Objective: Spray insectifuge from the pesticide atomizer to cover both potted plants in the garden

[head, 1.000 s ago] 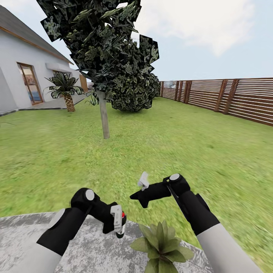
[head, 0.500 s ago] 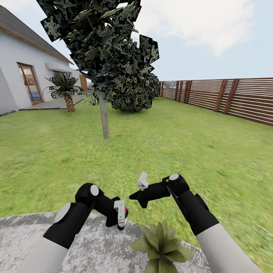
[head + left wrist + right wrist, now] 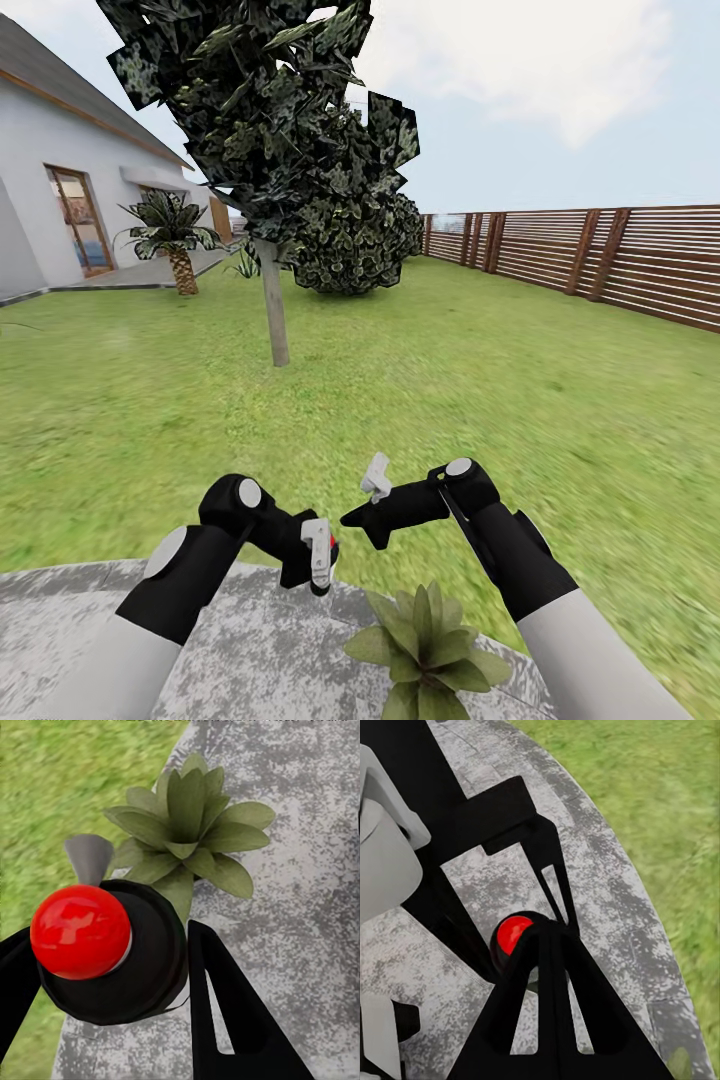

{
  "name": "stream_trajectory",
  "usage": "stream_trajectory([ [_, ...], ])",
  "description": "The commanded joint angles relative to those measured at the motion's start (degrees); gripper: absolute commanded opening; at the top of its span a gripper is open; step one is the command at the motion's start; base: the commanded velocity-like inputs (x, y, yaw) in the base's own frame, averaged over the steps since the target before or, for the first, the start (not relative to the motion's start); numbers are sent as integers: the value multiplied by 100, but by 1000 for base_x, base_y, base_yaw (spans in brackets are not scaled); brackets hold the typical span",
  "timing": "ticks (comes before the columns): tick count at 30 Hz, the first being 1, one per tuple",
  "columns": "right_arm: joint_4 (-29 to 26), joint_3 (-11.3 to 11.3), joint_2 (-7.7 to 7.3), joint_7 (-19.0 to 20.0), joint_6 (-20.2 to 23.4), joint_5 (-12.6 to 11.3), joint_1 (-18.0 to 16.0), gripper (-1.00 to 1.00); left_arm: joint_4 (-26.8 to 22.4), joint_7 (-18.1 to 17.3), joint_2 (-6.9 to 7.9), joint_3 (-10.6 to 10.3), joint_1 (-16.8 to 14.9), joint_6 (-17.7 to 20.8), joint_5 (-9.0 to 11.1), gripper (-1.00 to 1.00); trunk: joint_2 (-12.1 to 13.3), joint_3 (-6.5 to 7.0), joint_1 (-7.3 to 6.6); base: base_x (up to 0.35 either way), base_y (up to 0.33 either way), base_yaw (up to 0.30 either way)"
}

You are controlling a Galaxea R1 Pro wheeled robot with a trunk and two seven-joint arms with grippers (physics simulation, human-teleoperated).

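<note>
Nearest to us, the potted plant (image 3: 425, 640) sits low at the edge of the stone patio (image 3: 250, 670), its leaves spreading over grey stone. Just above and to its left, our left tool (image 3: 318, 560) holds the pesticide atomizer (image 3: 330, 553) clamped between its fingers; the left wrist view looks down on the red top (image 3: 80, 931) with the rosette right beyond it. That is the relation that matters: the plant lies down and to the right of the bottle, close by, and the bottle's long axis appears to run roughly upright — so we judge the left arm well placed to spray. Our right tool (image 3: 375, 505) hovers beside it over the patio, carrying nothing; how wide its fingers stand we cannot tell. Farther off, the lawn (image 3: 450, 400) runs to a dark tree (image 3: 270, 150) and the slatted fence (image 3: 600, 255).
</note>
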Motion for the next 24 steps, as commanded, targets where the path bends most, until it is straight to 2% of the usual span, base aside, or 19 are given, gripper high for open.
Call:
stream_trajectory([
  [1,-7,-5,3,37,40,39,-4,-100,-5,-25,3,-10,-12,60,-21,-100,-3,-6,-1,0,0,0],
  [7,-7,-4,4,37,40,39,-4,-100,-10,-25,-11,-10,-111,63,-15,-100,-3,-6,-1,0,0,0],
  [14,-7,-4,3,37,40,39,-4,-100,-7,-25,-169,-10,-119,62,-22,-100,-3,-6,-1,0,0,0],
  [24,-7,-4,3,37,40,39,-4,-100,-6,-25,-199,-10,-120,62,-23,-100,-3,-6,-1,0,0,0],
])
